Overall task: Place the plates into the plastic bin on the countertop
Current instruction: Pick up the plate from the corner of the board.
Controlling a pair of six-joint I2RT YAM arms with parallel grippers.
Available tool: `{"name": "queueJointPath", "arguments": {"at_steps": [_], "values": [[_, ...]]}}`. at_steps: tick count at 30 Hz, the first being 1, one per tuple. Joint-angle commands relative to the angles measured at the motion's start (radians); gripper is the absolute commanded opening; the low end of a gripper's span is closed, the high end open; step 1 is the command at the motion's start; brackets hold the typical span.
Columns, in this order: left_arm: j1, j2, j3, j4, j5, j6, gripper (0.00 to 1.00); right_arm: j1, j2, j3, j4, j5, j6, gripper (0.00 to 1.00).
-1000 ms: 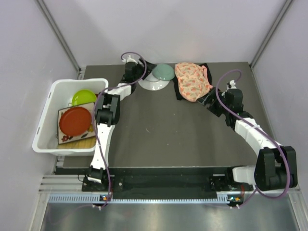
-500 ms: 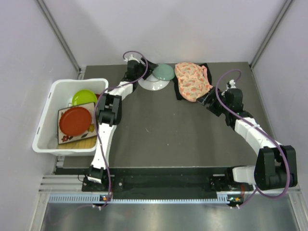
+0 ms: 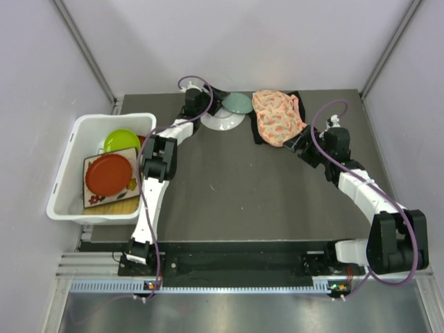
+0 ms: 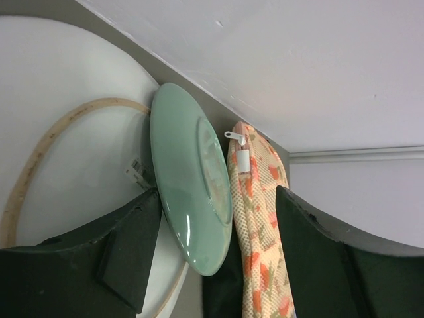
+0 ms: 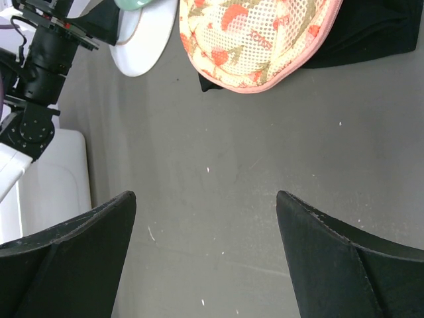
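Green plate, glossy, round (over a white plate), between spread fingers of left tool; right tool agape.

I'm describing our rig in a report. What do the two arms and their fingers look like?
The left arm and right arm look alike: white tubular links joined by chunky black joint housings. A thin purple cable loops loosely along each arm. The fingers are broad, dark, matte blades with curved, tapering edges. No lettering is readable.
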Motion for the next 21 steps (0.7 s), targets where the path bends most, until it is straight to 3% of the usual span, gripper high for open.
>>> {"name": "queueJointPath", "arguments": {"at_steps": [1,8,21], "values": [[-0.042,0.033,-0.064,0.045,0.045,-0.073,0.73,-0.011,-0.030,0.052,0.021,0.008,-0.007,0.87],[-0.048,0.056,-0.064,0.076,0.009,-0.124,0.62,-0.011,-0.048,0.051,0.001,0.020,-0.017,0.87],[-0.048,-0.002,-0.114,0.163,0.020,-0.127,0.17,-0.011,-0.064,0.049,-0.004,0.024,-0.027,0.87]]}}
